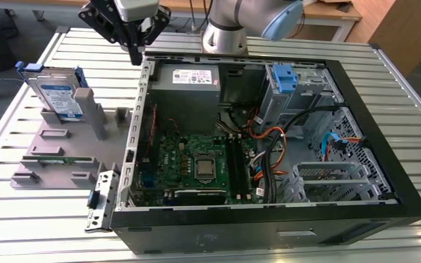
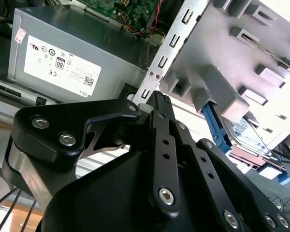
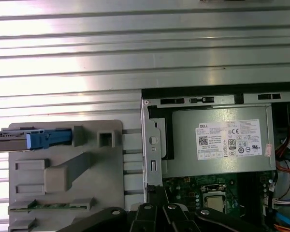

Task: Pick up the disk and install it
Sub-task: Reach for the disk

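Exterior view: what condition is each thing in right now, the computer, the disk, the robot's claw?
computer case: lying with its side open, insides exposed.
disk: standing on edge in the grey holder, not installed.
gripper: shut, holding nothing.
blue bracket: upright in the drive bay, no drive in it.

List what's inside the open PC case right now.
Inside the case: grey power supply, green motherboard with CPU socket, orange and black cables, a blue bracket in a drive cage. The disk stands outside on the grey fixture. Whatever lies beneath cables and cage is covered.
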You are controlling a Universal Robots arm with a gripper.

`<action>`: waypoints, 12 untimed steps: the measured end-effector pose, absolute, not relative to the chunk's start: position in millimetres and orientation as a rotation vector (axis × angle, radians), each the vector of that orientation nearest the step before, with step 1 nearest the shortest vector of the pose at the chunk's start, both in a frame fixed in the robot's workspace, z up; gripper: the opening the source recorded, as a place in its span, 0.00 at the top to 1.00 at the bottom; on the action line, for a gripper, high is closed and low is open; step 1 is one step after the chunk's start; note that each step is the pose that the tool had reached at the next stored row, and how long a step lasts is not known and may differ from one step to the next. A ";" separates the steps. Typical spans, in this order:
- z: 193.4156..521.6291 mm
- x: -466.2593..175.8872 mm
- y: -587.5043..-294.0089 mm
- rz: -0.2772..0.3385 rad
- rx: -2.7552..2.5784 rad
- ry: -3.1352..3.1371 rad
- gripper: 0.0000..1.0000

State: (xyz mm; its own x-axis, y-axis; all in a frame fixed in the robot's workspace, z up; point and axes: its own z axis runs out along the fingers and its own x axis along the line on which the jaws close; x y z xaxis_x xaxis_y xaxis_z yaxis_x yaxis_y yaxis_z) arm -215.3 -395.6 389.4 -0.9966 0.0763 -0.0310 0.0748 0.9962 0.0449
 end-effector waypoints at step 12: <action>389.4 -217.2 -395.6 0.068 0.118 3.106 0.89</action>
